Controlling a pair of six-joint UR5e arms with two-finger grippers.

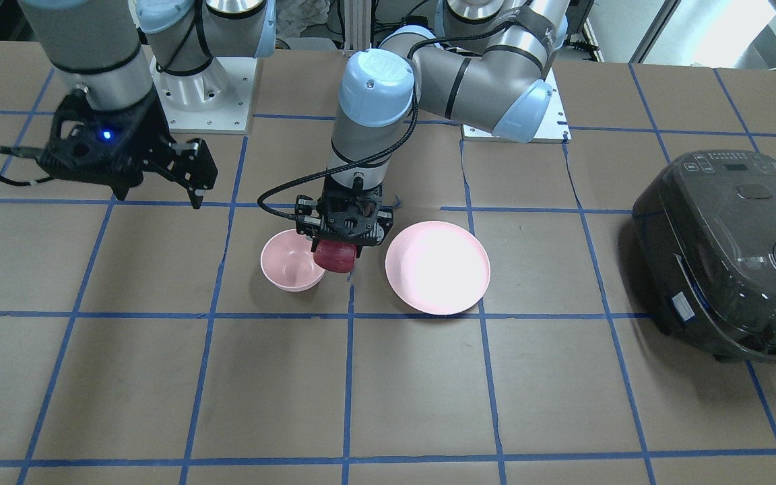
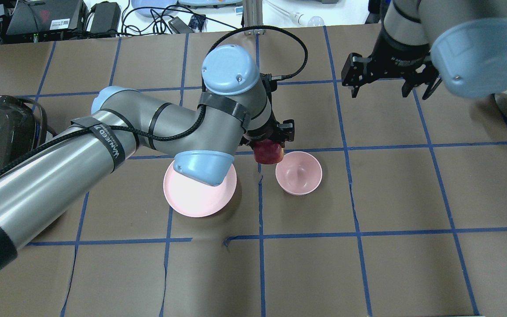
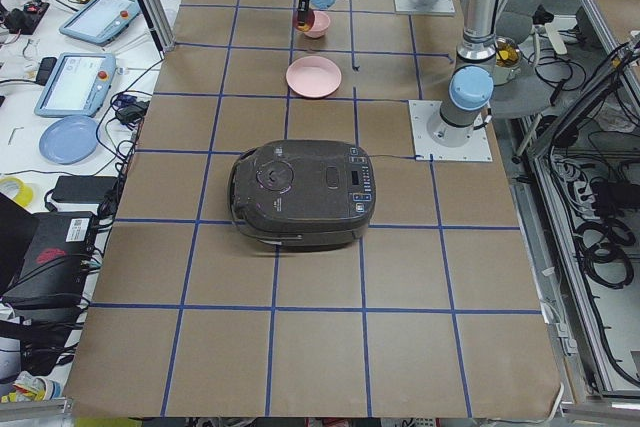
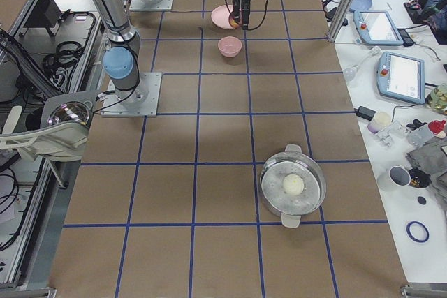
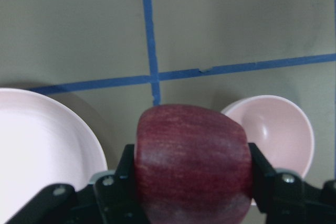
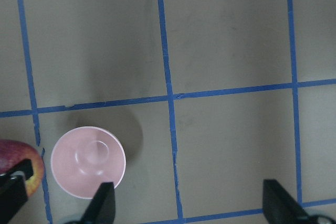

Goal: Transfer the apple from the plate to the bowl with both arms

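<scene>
My left gripper (image 1: 338,258) is shut on the dark red apple (image 1: 334,256) and holds it in the air between the plate and the bowl, close to the bowl's rim. The apple sits low in the middle of the left wrist view (image 5: 191,161) and shows from overhead (image 2: 269,153). The pale pink plate (image 1: 438,267) lies empty on the table (image 2: 200,193). The small pink bowl (image 1: 290,261) stands empty beside it (image 2: 299,172). My right gripper (image 1: 194,178) is open and empty, raised well away from the bowl (image 2: 390,86). The right wrist view shows the bowl (image 6: 88,162) below.
A dark rice cooker (image 1: 731,252) stands at the table's end on my left. A metal pot with a pale ball in it (image 4: 292,185) stands at the end on my right. Blue tape lines grid the brown table.
</scene>
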